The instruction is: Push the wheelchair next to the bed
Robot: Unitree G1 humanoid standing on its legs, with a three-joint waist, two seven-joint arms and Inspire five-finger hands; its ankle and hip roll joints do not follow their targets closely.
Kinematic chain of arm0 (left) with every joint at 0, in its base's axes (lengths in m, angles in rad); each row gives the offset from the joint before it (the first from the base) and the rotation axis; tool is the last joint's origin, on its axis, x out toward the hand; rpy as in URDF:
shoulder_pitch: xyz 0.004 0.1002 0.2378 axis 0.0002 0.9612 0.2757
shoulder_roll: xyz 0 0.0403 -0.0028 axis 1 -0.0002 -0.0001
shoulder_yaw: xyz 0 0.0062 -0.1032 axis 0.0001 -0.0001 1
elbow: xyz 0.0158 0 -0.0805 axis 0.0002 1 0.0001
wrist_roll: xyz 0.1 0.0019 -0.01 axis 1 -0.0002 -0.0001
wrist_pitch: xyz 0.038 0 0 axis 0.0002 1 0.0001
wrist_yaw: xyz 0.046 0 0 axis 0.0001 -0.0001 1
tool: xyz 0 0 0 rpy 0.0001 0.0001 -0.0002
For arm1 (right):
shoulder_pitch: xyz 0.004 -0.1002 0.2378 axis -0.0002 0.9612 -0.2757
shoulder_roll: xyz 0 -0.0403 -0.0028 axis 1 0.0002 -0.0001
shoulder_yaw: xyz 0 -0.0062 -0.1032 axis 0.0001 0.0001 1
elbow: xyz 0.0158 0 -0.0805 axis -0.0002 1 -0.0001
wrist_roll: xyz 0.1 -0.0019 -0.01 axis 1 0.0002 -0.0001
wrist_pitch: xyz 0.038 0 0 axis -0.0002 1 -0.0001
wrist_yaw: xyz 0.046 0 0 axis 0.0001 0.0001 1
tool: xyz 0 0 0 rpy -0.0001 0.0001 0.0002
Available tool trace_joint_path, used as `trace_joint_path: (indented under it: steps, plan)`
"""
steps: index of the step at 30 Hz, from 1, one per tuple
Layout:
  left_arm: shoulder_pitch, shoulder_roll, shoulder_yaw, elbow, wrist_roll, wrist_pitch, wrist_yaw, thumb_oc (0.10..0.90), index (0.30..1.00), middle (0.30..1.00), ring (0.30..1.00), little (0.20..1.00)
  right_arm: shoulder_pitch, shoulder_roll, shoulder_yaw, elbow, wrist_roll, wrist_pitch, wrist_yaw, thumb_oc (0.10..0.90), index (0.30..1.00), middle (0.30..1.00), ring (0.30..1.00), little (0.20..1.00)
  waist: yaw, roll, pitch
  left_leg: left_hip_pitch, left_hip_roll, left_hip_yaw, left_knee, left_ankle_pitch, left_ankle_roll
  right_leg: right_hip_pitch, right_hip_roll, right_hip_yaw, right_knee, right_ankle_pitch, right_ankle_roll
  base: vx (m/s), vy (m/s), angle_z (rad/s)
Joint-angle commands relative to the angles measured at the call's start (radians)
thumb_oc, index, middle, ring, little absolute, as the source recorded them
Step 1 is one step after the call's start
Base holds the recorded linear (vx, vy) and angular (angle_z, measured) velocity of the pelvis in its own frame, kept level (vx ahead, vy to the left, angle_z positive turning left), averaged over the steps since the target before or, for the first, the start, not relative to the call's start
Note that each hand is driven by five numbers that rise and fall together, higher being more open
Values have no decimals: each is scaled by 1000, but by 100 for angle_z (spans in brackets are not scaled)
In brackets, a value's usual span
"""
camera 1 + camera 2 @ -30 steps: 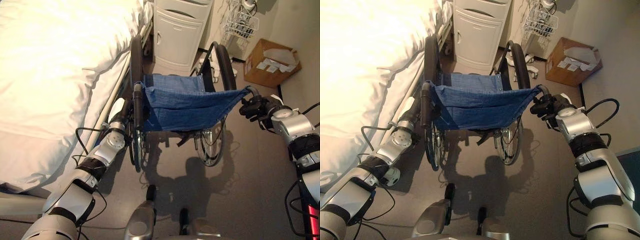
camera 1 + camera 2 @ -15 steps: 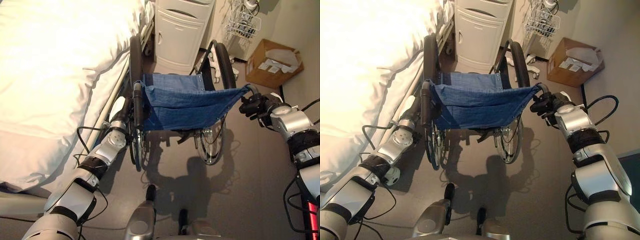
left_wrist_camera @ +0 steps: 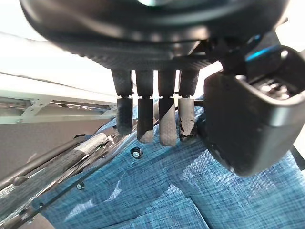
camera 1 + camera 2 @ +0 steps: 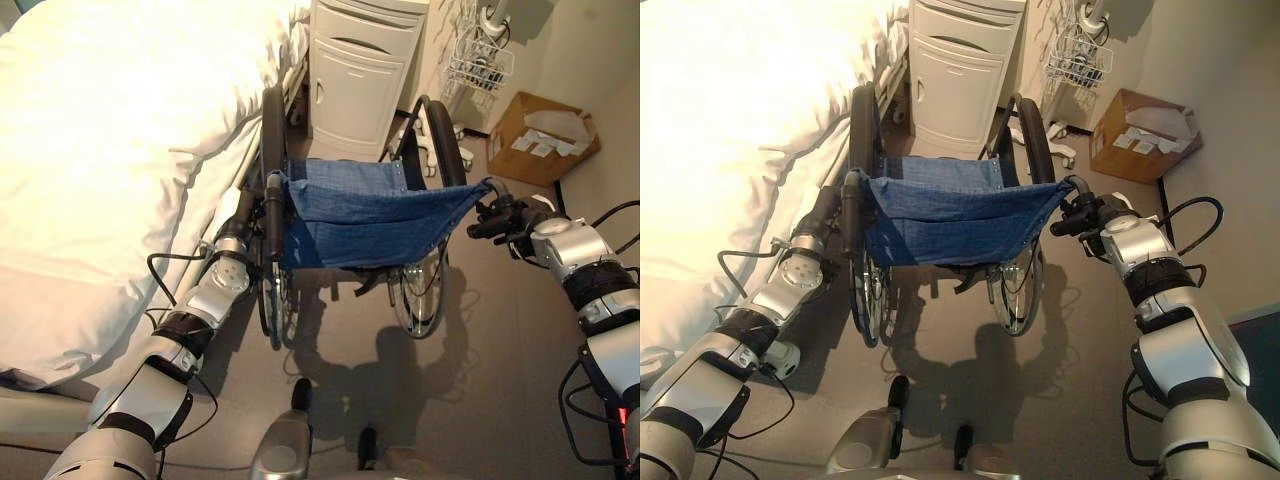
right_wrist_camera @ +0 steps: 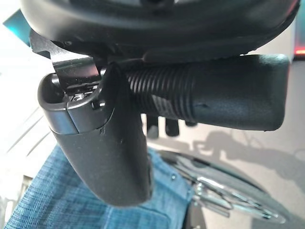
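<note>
The wheelchair [image 4: 370, 210], with a blue denim back and black wheels, stands alongside the white bed [image 4: 100, 150], its left wheel close to the bed's rail. My left hand [image 4: 243, 212] sits between the bed and the black left push handle [image 4: 272, 215]. Its fingers [image 3: 145, 119] are straight and rest against the edge of the denim back. My right hand [image 4: 500, 217] is shut on the ribbed right push handle [image 5: 214, 102]. The thumb [image 5: 109, 157] lies in front of that handle and the fingers curl behind it.
A white bedside cabinet [image 4: 360, 70] stands just beyond the wheelchair's front. A wire basket [image 4: 480, 60] hangs on a wheeled stand by the far wall, and an open cardboard box [image 4: 540, 135] sits on the floor at the right. Grey floor [image 4: 500, 330] lies open to the wheelchair's right.
The whole view has shifted a little. The wheelchair is still in the same place, and both hands have stayed at its handles.
</note>
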Motion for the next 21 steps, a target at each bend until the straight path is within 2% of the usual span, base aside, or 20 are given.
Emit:
trace_joint_path:
  steps: [1,11,21]
  plan:
    - [-107,-17,4,-55,-8,-106,57,800,900,900,900,900,-28,201,-22,-42,145,-173,76,800,900,900,900,900,63,38,-88,14,-44,48,46,-159,13,-90,-92,-42,117,52,26,0,0,0]
    - [-70,-34,4,-76,-44,-127,35,800,900,900,900,900,-39,154,-22,-119,179,-151,38,800,900,900,900,900,35,53,-137,83,-27,46,-5,-153,5,-108,-77,-34,148,54,25,15,6,-3]
    - [-45,-43,12,-64,-33,-107,38,800,900,900,900,900,-45,94,-28,-200,195,-163,-15,800,900,900,900,900,15,50,-169,123,-26,50,-33,-162,9,-110,-64,-30,151,50,22,4,0,0]
